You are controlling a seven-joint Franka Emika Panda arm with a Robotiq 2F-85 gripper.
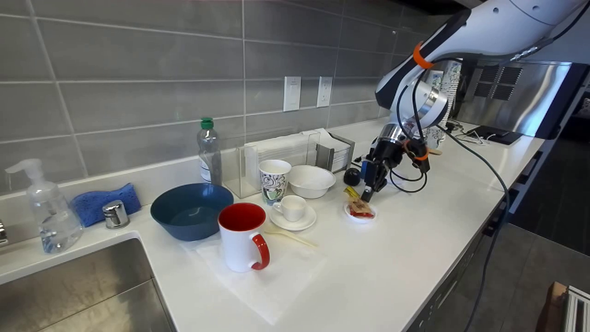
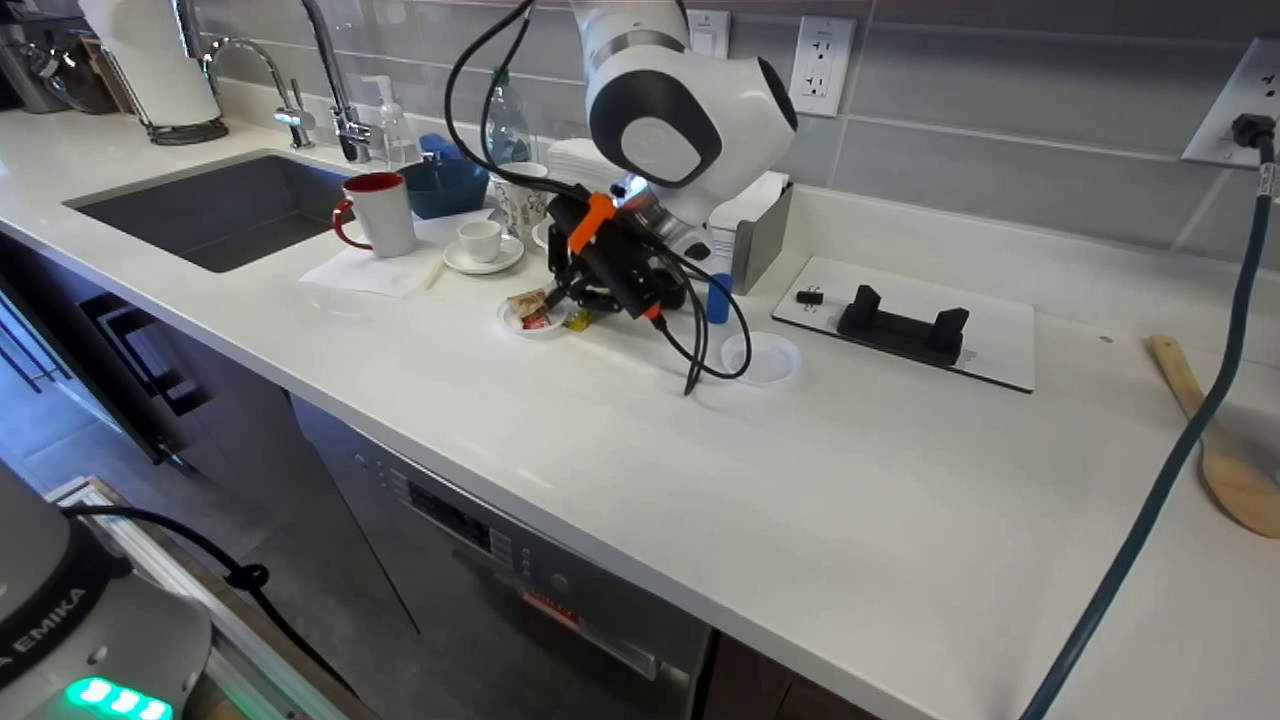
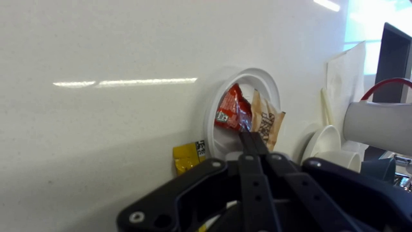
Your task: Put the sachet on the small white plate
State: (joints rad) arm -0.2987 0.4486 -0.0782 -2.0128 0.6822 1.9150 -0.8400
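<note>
Which sachet is meant cannot be told. The yellow sachet (image 3: 186,158), leftmost in the wrist view, is not yet placed, being left on the counter (image 3: 112,129) just outside the small white plate (image 3: 227,140), which is set between the counter's front and back edges. On the plate a glossy, crumpled red sachet (image 3: 233,109) is seen; against or above its corner, the gripper (image 3: 252,138) is closed, with a sachet seemingly still gripped. Rightmost, a dark-printed brown sachet (image 3: 265,116) is laid, overhanging the rim; for these two, only release and withdrawal seem left.
</note>
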